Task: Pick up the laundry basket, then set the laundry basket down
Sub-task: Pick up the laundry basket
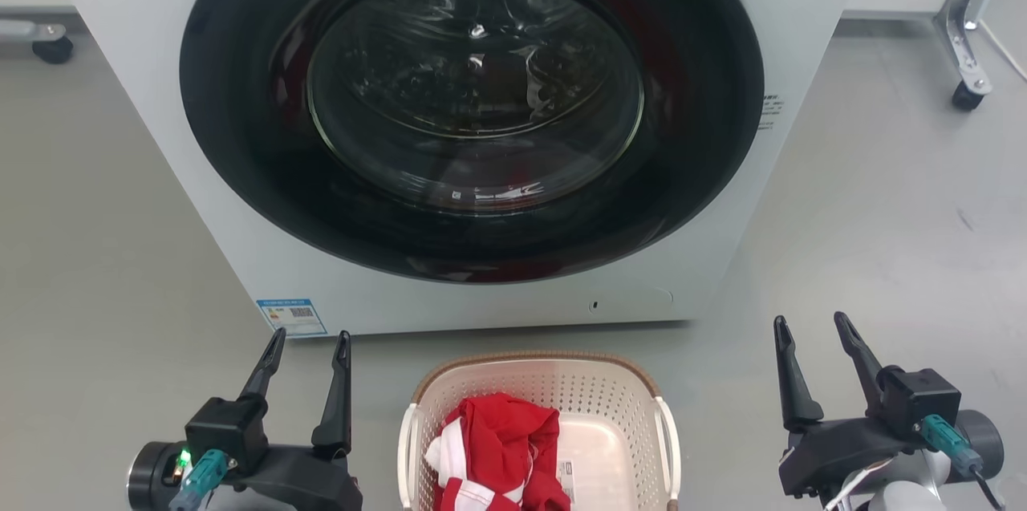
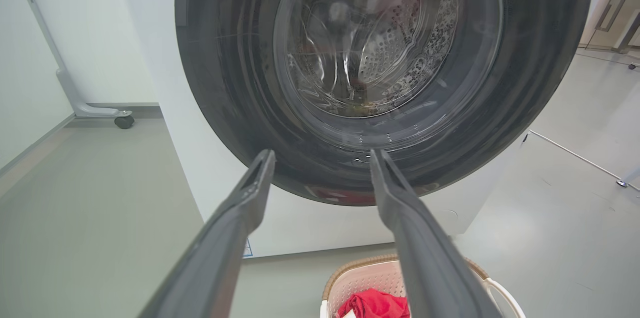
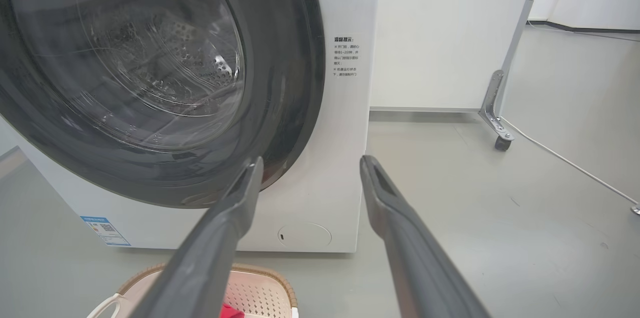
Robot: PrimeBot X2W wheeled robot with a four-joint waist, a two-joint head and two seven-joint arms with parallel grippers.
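Washing machine (image 1: 481, 134): qty 1, w/ 1 round glass door (image 1: 473, 86).
Blue sticker (image 1: 291, 317): 1, machine front, lower corner.
Laundry basket (image 1: 562, 391): 1, just in front of machine; 2 white loop handles.
Red-and-white cloth (image 1: 501, 447): 1 heap; no. of pieces can't tell.
Grippers: 2, in front of machine: left gripper (image 1: 311, 334), right gripper (image 1: 809, 320), 2 fingers ea.
Casters: 2, behind machine: left caster (image 1: 52, 50), right caster (image 1: 967, 98).
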